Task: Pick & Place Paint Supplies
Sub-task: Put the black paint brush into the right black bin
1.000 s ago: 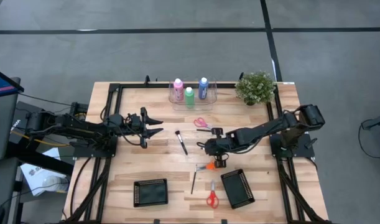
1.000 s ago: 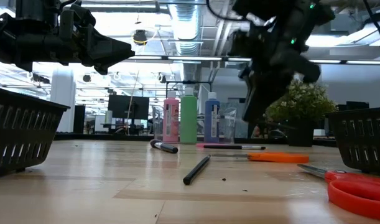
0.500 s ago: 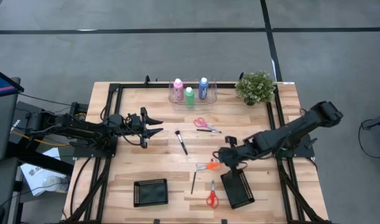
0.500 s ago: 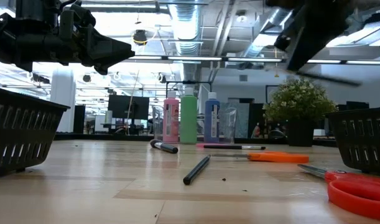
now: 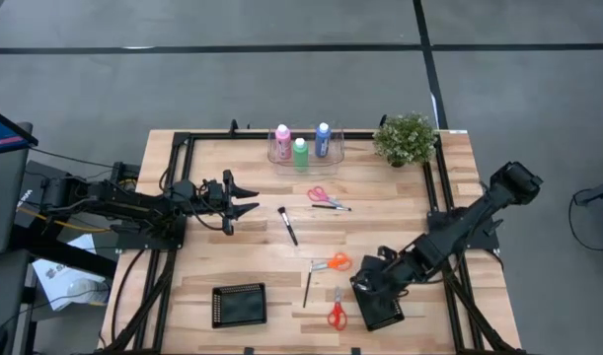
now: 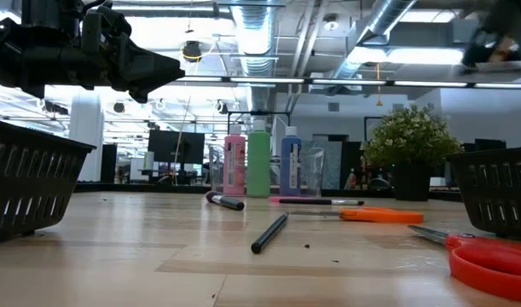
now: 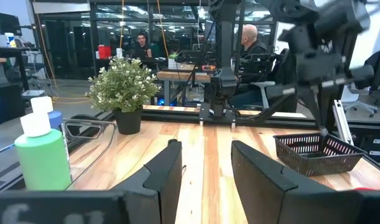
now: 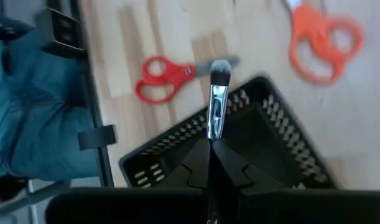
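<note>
Carrying a thin dark-handled brush with a silver ferrule and grey bristles (image 8: 217,99), your right gripper (image 5: 377,279) hangs in the high view over the black mesh basket (image 5: 380,301) near the front right of the wooden worktop (image 5: 212,256). The left gripper (image 5: 244,199) waits above the left side, fingers partly apart and empty. Three more dark brushes (image 5: 288,226) lie mid-worktop, and the pink, green and blue white-capped bottles (image 5: 300,152) stand in a clear tray at the back edge.

The low view shows three loose brushes (image 6: 269,233) lying flat and that basket's wall (image 6: 494,192) at the right; the right gripper itself isn't clear there.

The right wrist view has the fingers closed tight on the brush handle, bristles over the basket's rim.

You're at the placing step, I judge: next, bring the brush fully over the basket's floor, lower, then let go.
</note>
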Motion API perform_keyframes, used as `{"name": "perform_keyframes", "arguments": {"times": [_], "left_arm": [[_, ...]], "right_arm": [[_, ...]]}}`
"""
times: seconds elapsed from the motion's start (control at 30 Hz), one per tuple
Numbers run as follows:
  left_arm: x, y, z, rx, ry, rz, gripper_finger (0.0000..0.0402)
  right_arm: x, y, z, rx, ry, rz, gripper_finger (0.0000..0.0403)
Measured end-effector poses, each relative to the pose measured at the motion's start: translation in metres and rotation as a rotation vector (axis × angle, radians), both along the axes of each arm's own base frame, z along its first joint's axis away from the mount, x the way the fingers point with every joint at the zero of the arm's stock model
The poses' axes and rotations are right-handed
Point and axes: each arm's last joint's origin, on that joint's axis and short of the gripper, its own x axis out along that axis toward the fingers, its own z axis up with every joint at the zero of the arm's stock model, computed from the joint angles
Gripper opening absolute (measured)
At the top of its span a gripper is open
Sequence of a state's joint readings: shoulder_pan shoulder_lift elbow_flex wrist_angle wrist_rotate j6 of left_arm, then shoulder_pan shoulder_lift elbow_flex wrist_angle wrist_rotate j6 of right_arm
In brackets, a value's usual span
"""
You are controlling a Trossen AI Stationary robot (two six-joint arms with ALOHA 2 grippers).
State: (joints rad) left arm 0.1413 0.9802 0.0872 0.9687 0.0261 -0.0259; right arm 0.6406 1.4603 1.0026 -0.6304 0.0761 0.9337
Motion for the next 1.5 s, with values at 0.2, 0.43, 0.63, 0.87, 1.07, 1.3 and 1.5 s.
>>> {"name": "perform_keyframes", "arguments": {"times": [0.2, 0.43, 0.63, 0.87, 1.07, 1.3, 1.5], "left_arm": [[0.0, 0.0, 0.0, 0.0, -0.004, 0.0, 0.0131], [0.0, 0.0, 0.001, 0.002, -0.007, 0.001, 0.0131], [0.0, 0.0, 0.001, 0.003, -0.007, 0.001, 0.0131], [0.0, 0.0, 0.001, 0.003, -0.007, 0.001, 0.0131], [0.0, 0.0, 0.001, 0.003, -0.007, 0.001, 0.0131], [0.0, 0.0, 0.001, 0.003, -0.008, 0.001, 0.0131], [0.0, 0.0, 0.001, 0.003, -0.008, 0.001, 0.0131]], "right_arm": [[0.002, 0.014, -0.024, 0.06, 0.141, -0.072, 0.0], [0.008, 0.016, -0.043, 0.073, 0.247, -0.074, 0.0], [0.011, 0.013, -0.049, 0.073, 0.285, -0.077, 0.0], [0.013, 0.014, -0.048, 0.05, 0.244, -0.051, 0.0013], [0.013, 0.013, -0.049, 0.034, 0.236, -0.051, 0.008], [0.012, 0.012, -0.047, 0.025, 0.236, -0.057, 0.0162], [0.017, 0.011, -0.029, -0.076, 0.189, -0.029, 0.0183]]}}
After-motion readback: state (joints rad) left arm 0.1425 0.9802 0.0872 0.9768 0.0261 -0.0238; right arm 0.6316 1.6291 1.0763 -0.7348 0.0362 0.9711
